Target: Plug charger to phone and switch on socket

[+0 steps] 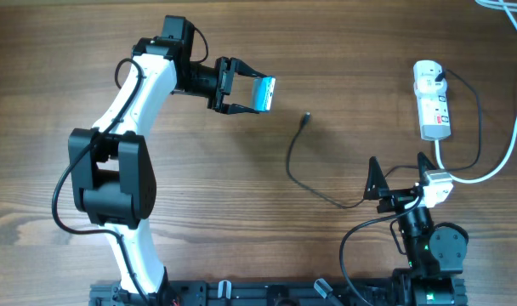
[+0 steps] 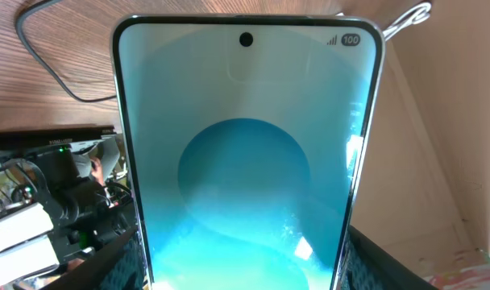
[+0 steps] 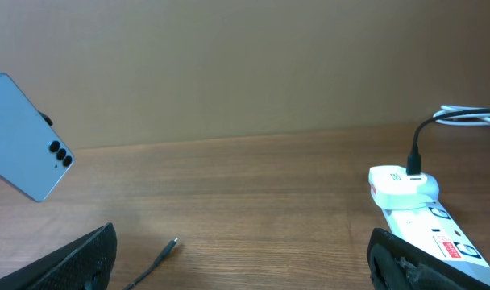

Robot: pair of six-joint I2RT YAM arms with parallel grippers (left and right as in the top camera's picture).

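Note:
My left gripper (image 1: 244,94) is shut on the phone (image 1: 264,93) and holds it off the table at the upper middle. Its turquoise screen (image 2: 245,161) fills the left wrist view between my fingers. Its pale blue back (image 3: 23,137) shows at the left of the right wrist view. The charger is a thin black cable (image 1: 303,174) lying on the table, its connector plug (image 1: 305,119) free at the far end and also in the right wrist view (image 3: 169,246). The white socket (image 1: 432,100) lies at the right with a white plug in it (image 3: 412,165). My right gripper (image 1: 400,177) is open and empty.
A thicker white cable (image 1: 505,161) runs from the socket area out past the upper right corner. The charger cable runs under the right gripper to the white socket. The left arm (image 1: 122,161) stretches over the table's left part.

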